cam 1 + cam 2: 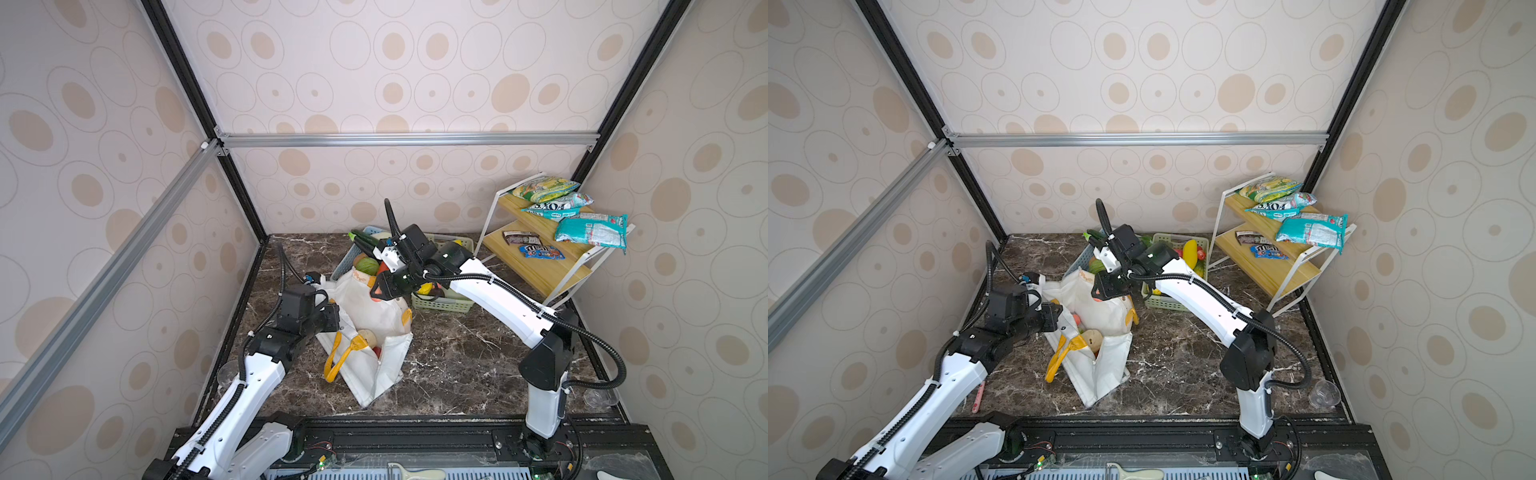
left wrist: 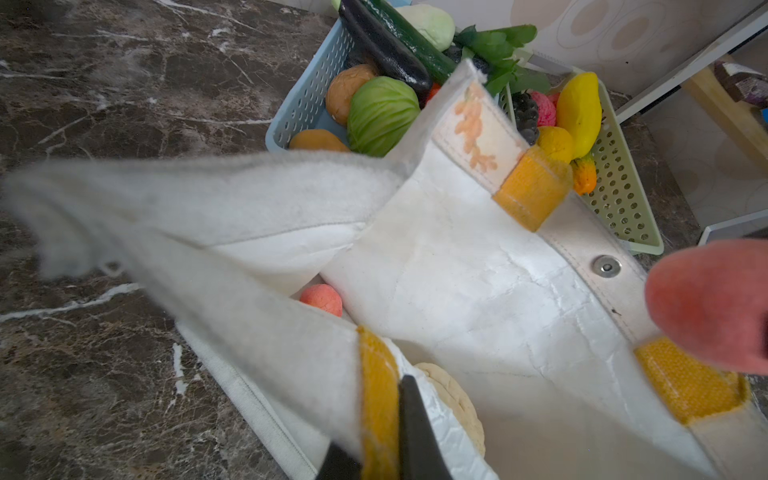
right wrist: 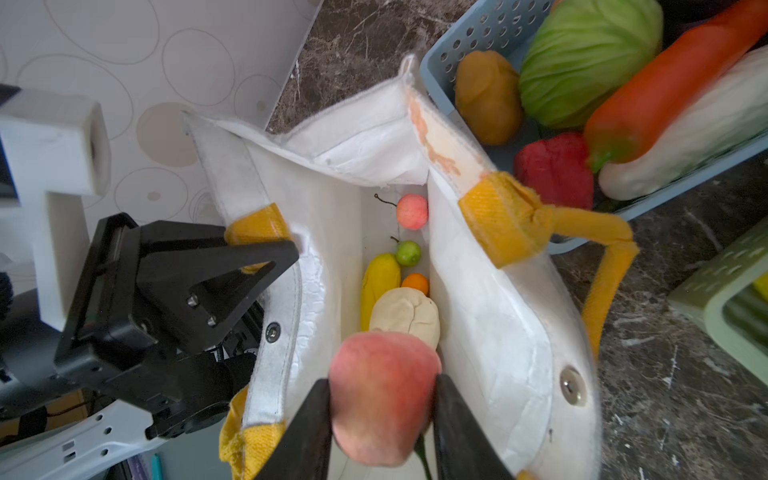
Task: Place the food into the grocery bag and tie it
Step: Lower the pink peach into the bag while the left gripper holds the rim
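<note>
The white grocery bag stands open on the marble table in both top views. My left gripper is shut on the bag's near rim at a yellow-orange tab and holds the mouth apart. Just above the bag's mouth, my right gripper is shut on a pink-red peach. Inside the bag lie a small pink fruit, a small green one, a yellow banana, an orange and a pale beige fruit.
A blue basket of toy vegetables stands right behind the bag. A green basket with more toy fruit is beside it. A wooden rack with snack packets fills the back right corner. A clear cup sits near the right arm's base.
</note>
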Robot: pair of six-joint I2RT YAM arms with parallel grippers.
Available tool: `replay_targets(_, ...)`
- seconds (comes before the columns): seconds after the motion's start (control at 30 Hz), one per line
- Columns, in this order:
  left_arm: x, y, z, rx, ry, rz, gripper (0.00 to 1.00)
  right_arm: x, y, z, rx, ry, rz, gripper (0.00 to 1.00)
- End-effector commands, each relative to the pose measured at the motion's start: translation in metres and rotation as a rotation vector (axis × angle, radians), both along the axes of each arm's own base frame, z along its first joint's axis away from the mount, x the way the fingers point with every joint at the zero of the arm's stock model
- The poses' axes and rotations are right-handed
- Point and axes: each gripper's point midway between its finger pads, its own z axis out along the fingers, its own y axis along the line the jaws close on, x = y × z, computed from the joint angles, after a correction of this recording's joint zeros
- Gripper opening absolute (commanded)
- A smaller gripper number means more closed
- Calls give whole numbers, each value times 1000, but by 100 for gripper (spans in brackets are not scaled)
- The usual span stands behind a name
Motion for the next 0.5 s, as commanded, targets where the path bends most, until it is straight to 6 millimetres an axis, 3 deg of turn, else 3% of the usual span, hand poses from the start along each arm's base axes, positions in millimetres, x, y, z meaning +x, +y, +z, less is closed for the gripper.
replay_targets(0.0, 6, 1, 19, -22, -60, 14, 0, -10, 11, -24, -24, 36, 51, 38)
replay_targets(0.47, 7, 1, 19, -28, -58, 16, 0, -25, 26, -63, -3, 100, 80, 38)
